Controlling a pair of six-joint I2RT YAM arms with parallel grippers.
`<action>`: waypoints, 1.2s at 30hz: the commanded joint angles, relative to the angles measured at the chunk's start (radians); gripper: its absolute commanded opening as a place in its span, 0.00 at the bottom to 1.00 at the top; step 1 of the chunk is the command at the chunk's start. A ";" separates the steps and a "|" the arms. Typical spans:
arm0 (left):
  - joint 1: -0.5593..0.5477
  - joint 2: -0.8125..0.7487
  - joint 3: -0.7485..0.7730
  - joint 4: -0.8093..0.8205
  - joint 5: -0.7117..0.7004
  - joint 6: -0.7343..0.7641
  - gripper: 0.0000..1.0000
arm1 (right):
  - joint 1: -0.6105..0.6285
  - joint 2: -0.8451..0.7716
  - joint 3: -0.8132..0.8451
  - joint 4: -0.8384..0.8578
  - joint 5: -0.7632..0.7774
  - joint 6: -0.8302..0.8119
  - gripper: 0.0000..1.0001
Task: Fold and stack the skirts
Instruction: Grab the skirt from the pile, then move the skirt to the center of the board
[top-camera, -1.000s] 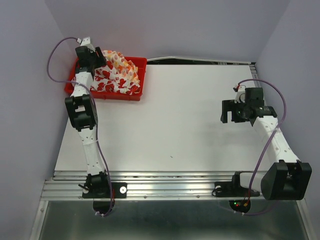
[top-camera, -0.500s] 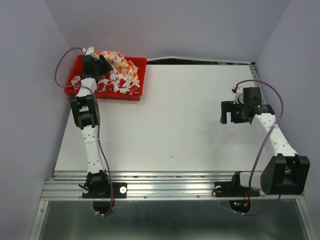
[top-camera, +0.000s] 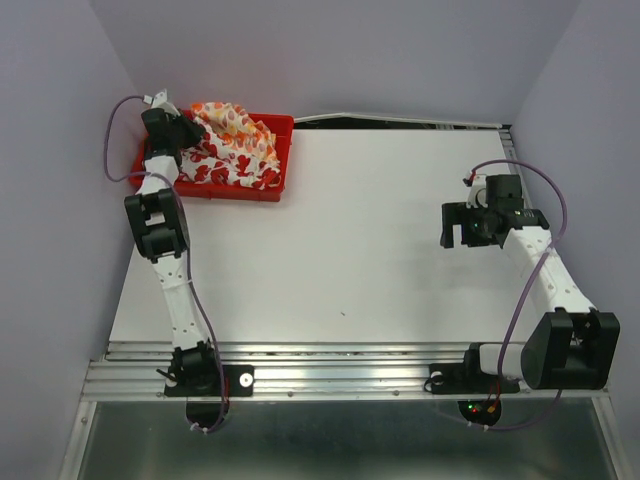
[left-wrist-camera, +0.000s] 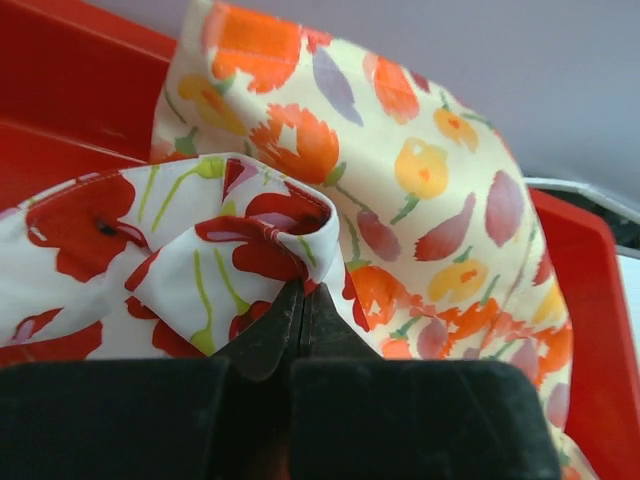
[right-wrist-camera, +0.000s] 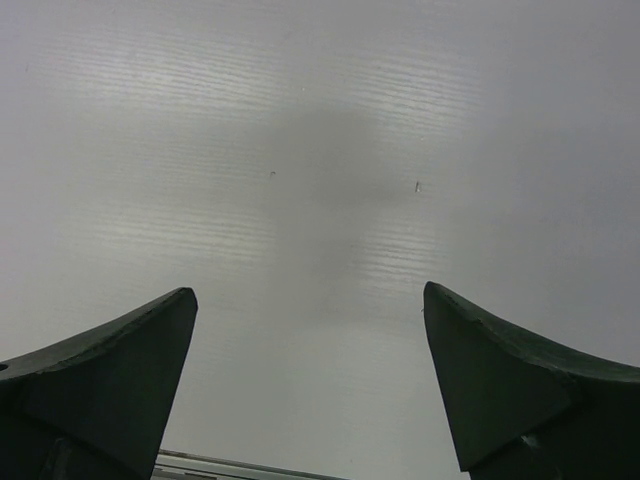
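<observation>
1 white red-flowered skirt (left-wrist-camera: 110, 245) and 1 cream flower-print skirt (left-wrist-camera: 410, 170) lay in 1 red tray (top-camera: 284, 123), far-left; left gripper (left-wrist-camera: 300, 298) pinched shut on a fold of the white one; right gripper (right-wrist-camera: 310, 320) hung wide open above the table (top-camera: 350, 240).

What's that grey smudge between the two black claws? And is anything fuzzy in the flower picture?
Right wrist view: the smudge is a soft shadow on the table beyond the open right gripper. Left wrist view: the left gripper, pinching the white skirt, is dark and featureless; the flowers look sharp.
</observation>
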 joint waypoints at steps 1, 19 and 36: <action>0.038 -0.223 0.014 0.067 0.058 -0.031 0.00 | 0.003 -0.040 0.056 0.001 -0.029 -0.002 1.00; -0.020 -0.732 -0.115 -0.102 0.255 -0.026 0.00 | 0.003 -0.103 0.234 -0.035 -0.152 -0.051 1.00; -0.689 -1.135 -0.584 -0.266 -0.082 0.391 0.00 | 0.003 -0.114 0.322 -0.138 -0.183 -0.059 1.00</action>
